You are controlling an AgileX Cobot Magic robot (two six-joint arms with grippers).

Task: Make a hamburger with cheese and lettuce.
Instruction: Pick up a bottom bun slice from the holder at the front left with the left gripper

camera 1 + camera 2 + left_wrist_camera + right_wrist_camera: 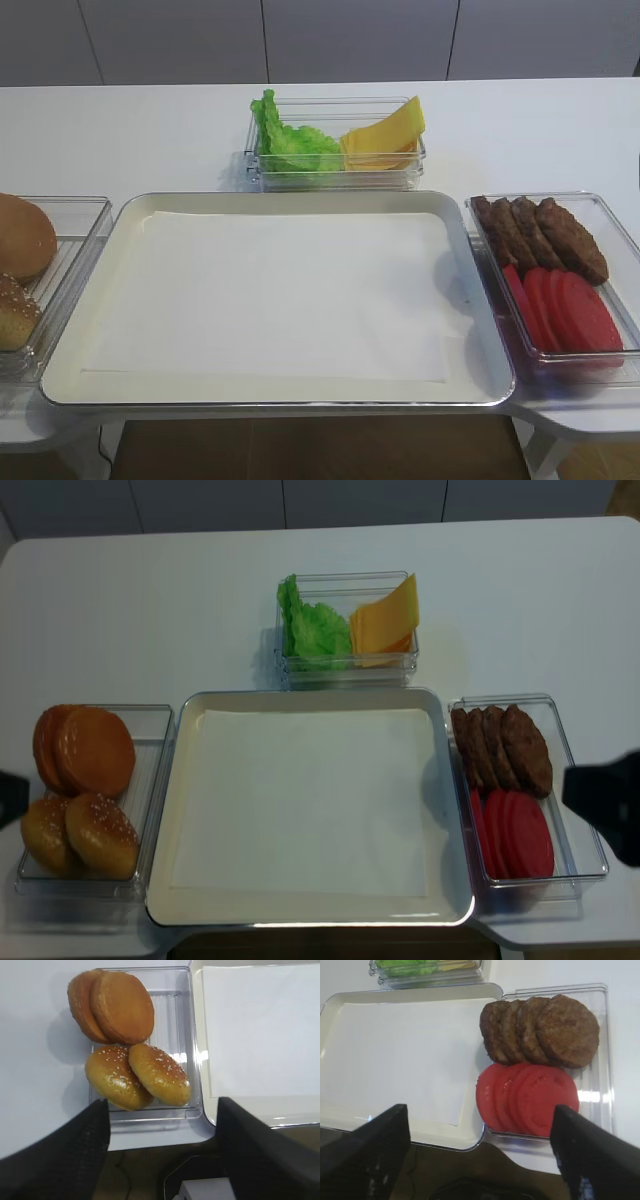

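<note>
My left gripper (162, 1160): jaws apart, empty, above bun halves (122, 1007) in left bin | my right gripper (480, 1160): agape, empty | cheese (385, 135), lettuce (290, 140): far bin.

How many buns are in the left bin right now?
4, all in the clear plastic bin: two plain flat golden-brown bun halves overlapping at the far end, two sesame-topped glossy bun halves overlapping at the near end. Nothing suggests more hidden beneath.

Lettuce (313, 630) beside cheese (384, 622) in back bin; buns (82, 788) left, patties (500, 748), tomato (517, 832) right.
</note>
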